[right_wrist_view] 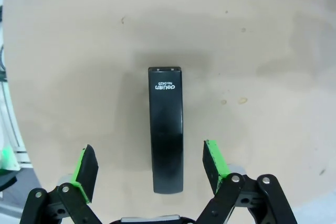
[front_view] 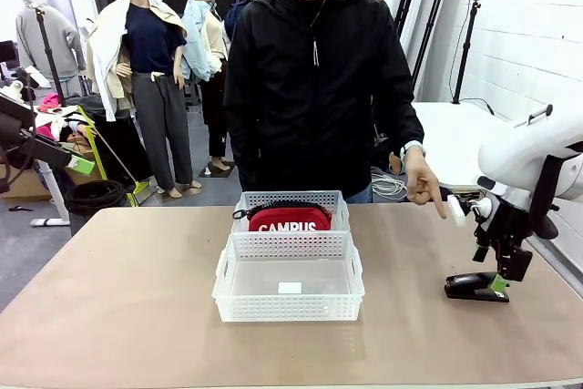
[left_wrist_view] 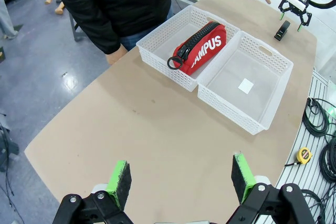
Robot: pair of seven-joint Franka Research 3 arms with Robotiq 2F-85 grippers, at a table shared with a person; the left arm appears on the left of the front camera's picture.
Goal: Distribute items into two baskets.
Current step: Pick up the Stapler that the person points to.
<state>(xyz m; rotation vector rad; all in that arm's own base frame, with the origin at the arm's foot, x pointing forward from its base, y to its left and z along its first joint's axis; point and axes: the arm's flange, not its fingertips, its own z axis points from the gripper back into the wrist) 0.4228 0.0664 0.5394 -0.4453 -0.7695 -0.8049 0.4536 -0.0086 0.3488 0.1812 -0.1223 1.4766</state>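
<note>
The red pouch [front_view: 290, 219] with white "CAMPUS" lettering lies in the far basket [front_view: 339, 199]. The near basket [front_view: 288, 308] touches it and holds just a white label. A black stapler [front_view: 472, 286] lies flat on the table at the right. My right gripper [front_view: 499, 284] hangs open just over its right end. In the right wrist view the stapler [right_wrist_view: 166, 135] lies lengthwise between the green fingers [right_wrist_view: 85, 170] of the right gripper [right_wrist_view: 150, 163], untouched. My left gripper [left_wrist_view: 181, 179] is open and high over the table, far from the pouch [left_wrist_view: 202, 48], the baskets [left_wrist_view: 273, 109] and the stapler [left_wrist_view: 282, 30].
A person in a black jacket stands at the far side; one hand [front_view: 426, 190] points a finger down toward the stapler's side of the table. A yellow tape measure [left_wrist_view: 303, 154] and cables lie off the table's edge. Bare tabletop [front_view: 118, 298] surrounds the baskets.
</note>
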